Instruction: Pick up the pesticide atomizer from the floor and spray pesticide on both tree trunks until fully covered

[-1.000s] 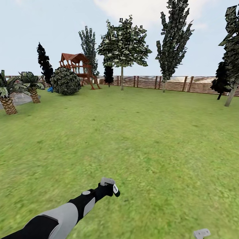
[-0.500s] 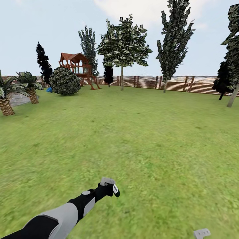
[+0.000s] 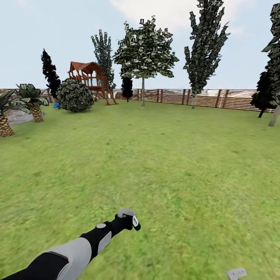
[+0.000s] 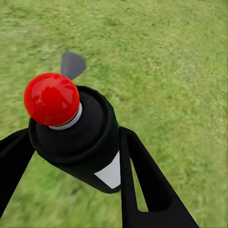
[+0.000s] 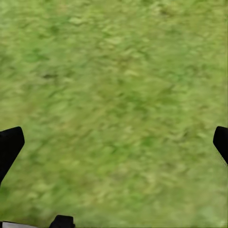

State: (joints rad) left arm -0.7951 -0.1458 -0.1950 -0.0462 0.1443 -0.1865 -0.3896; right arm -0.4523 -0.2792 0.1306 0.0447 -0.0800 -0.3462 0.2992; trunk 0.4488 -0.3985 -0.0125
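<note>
Outdoors, fenced lawn [image 3: 155, 155], seemingly unpaved.

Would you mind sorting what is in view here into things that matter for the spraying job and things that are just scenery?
Belongs to the job:
- dark pesticide atomizer with white label and red knob, gripped by the left gripper
- flat-canopied tree with bare grey-brown trunk

Just scenery:
- green grass lawn
- red-roofed wooden playhouse
- round leafy bush
- low palm-like plants
- brown slat fence
</note>
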